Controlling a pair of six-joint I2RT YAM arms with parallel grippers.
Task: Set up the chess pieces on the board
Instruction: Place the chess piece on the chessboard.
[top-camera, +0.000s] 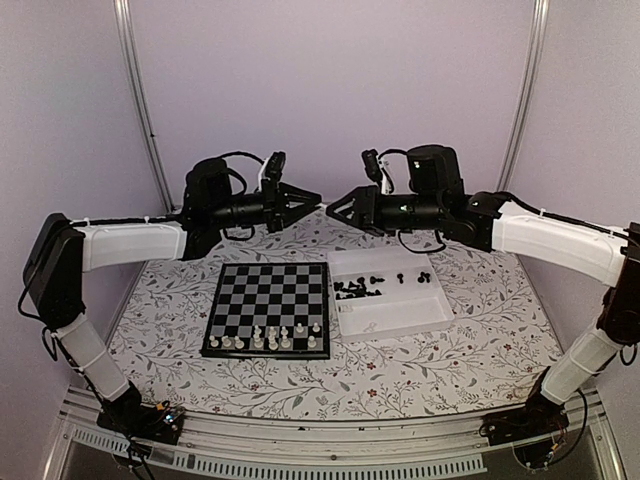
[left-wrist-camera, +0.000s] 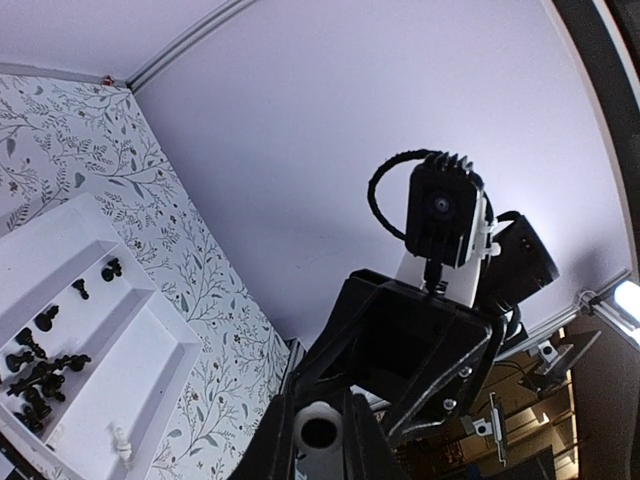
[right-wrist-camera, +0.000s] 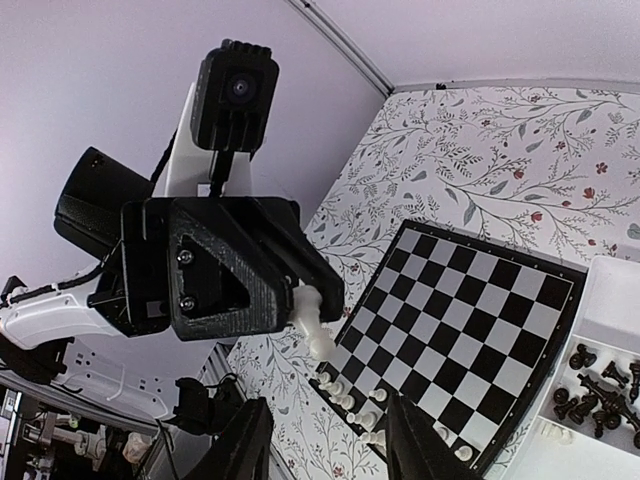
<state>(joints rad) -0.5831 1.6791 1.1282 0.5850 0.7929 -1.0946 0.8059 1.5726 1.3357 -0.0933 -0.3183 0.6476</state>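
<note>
Starting at the near edge of the worktop (top-camera: 420, 375), the left arm (top-camera: 130, 245) and right arm (top-camera: 550, 240) are bolted at 7 and 5 o'clock. A bare strip of patterned surface lies between their bases and the board (top-camera: 268, 285). White chess pieces (top-camera: 268, 338) stand in the board's two nearest rows, and every square beyond them is open. At 3 o'clock, just beside the board with a narrow gap between their edges, sits a white tray (top-camera: 400, 318). Black pieces (top-camera: 362, 289) lie heaped in its far compartment, and the left wrist view shows a lone white piece (left-wrist-camera: 120, 440) in the other one. Farther back, at 12 o'clock, both arms reach inward high over the far edges of board and tray, their tips facing and nearly meeting. The left jaws pinch a white piece (right-wrist-camera: 312, 318) whose end sticks out toward the right jaws. The right jaws are partly open and hold nothing. Open air lies beneath both, and the back wall (top-camera: 330, 80) is well behind them.
</note>
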